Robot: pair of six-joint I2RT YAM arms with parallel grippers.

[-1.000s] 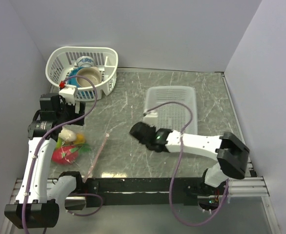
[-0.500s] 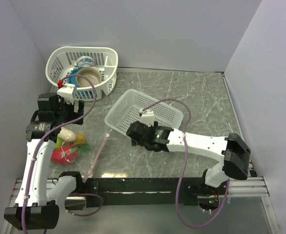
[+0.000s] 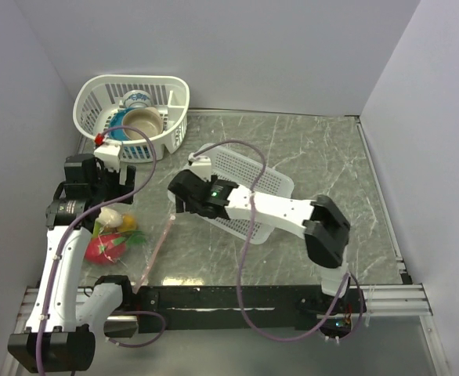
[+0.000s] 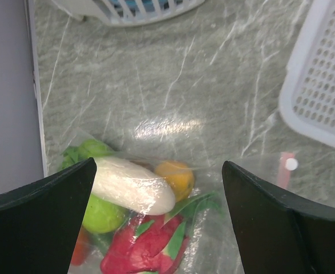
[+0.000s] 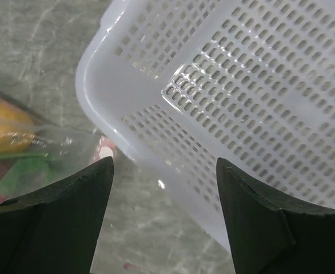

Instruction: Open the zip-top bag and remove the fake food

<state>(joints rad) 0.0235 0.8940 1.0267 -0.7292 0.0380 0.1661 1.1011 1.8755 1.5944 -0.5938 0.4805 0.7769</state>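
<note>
pink strip (image 4: 284,168) of zip-top bag (image 4: 210,180), seemingly sealed, is best pinched by left end effector (image 4: 159,165) and right end effector (image 5: 164,162), both spread wide

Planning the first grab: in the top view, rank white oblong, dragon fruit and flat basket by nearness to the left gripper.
1. white oblong, just under the left gripper
2. dragon fruit, lower in view
3. flat basket, off to its right
</note>
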